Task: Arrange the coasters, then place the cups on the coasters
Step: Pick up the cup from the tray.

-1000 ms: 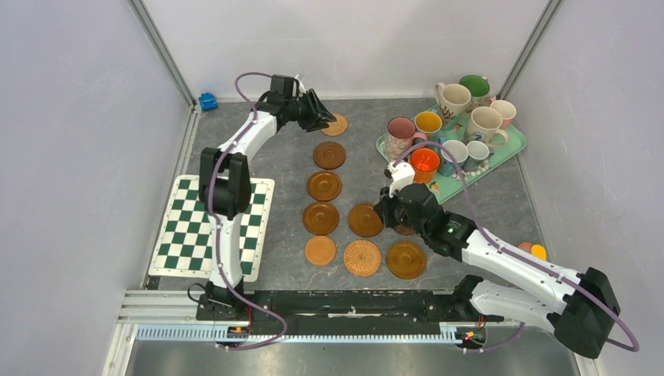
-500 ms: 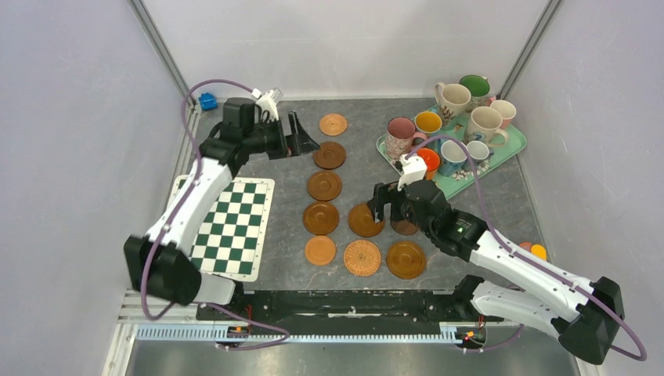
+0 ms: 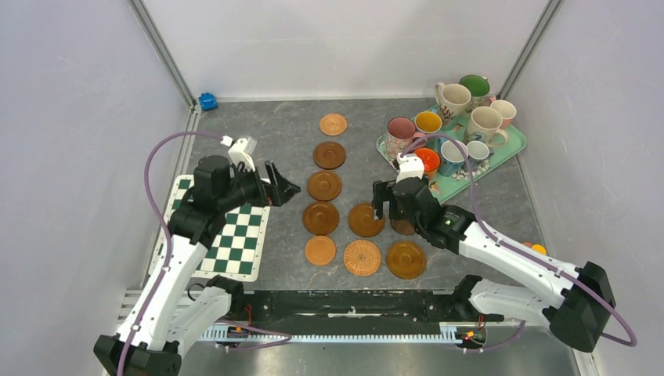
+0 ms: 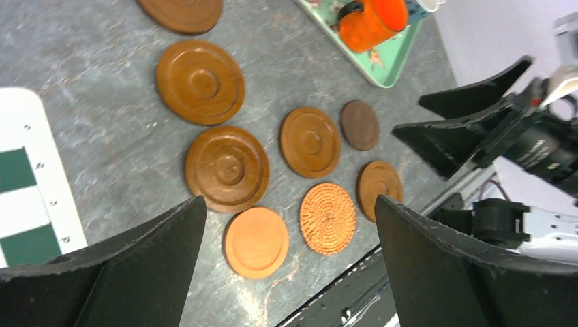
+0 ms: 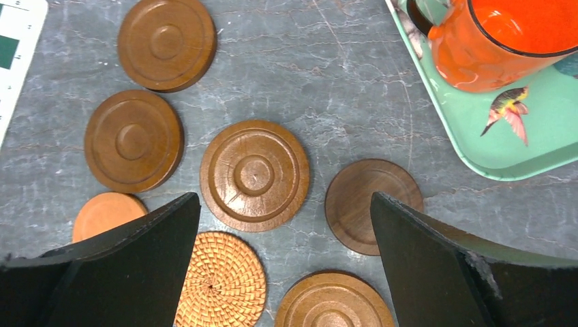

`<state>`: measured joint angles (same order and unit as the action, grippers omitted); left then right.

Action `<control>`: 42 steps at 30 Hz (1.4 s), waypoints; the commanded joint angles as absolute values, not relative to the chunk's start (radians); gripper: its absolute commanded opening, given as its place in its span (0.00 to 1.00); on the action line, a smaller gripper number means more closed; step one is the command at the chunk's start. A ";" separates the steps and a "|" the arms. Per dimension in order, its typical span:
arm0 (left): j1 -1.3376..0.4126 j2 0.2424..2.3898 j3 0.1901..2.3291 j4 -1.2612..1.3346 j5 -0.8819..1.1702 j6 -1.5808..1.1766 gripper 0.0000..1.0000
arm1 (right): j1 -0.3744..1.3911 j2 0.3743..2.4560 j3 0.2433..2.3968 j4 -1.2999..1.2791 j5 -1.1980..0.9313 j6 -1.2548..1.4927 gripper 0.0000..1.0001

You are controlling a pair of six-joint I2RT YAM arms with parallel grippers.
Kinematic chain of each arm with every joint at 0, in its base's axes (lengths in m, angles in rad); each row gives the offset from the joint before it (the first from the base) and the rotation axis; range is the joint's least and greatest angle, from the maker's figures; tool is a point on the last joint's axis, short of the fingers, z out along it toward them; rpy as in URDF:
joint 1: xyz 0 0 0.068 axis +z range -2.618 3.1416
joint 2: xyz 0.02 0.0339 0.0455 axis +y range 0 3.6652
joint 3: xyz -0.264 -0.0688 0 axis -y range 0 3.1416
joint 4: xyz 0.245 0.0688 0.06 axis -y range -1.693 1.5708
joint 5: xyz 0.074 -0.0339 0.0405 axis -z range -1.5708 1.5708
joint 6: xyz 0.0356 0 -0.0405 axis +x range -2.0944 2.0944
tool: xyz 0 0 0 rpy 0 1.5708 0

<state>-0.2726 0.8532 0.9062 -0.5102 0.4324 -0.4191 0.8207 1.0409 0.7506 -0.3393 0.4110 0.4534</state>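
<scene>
Coasters (image 3: 323, 186) flat on counter (image 3: 266, 133): five in near-far column, four more near right, likely spaced for one cup each. Cups (image 3: 484, 121) crowded on tray (image 5: 545, 146), far right. Left claw (image 3: 282, 186) and right claw (image 3: 390, 205) jaws apart, empty, above coasters.

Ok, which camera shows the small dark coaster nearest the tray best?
Right wrist: the dark coaster lies partly hidden but large near mid-frame. Left wrist shows it whole but smaller; in the top view the right gripper hides most of it.
</scene>
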 commanded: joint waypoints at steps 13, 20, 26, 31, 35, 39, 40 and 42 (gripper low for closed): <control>-0.278 0.716 0.803 -0.571 0.115 -0.443 1.00 | 0.687 1.172 0.991 -0.387 0.629 0.301 0.95; -0.293 0.653 0.761 -0.615 0.128 -0.408 1.00 | 0.524 1.364 1.183 -0.372 0.552 0.123 0.58; -0.305 0.632 0.749 -0.592 0.155 -0.405 1.00 | 0.440 1.541 1.332 -0.338 0.424 0.060 0.52; -0.307 0.618 0.743 -0.592 0.143 -0.403 1.00 | 0.420 1.689 1.471 -0.346 0.337 -0.022 0.50; -0.307 0.613 0.742 -0.592 0.137 -0.403 1.00 | 0.411 1.793 1.553 -0.349 0.307 -0.071 0.49; -0.307 0.612 0.739 -0.591 0.137 -0.403 1.00 | 0.397 1.873 1.633 -0.361 0.248 -0.084 0.48; -0.306 0.613 0.739 -0.592 0.135 -0.403 1.00 | 0.396 1.888 1.643 -0.362 0.233 -0.087 0.48; -0.307 0.612 0.739 -0.591 0.135 -0.403 1.00 | 0.394 1.918 1.668 -0.371 0.234 -0.090 0.47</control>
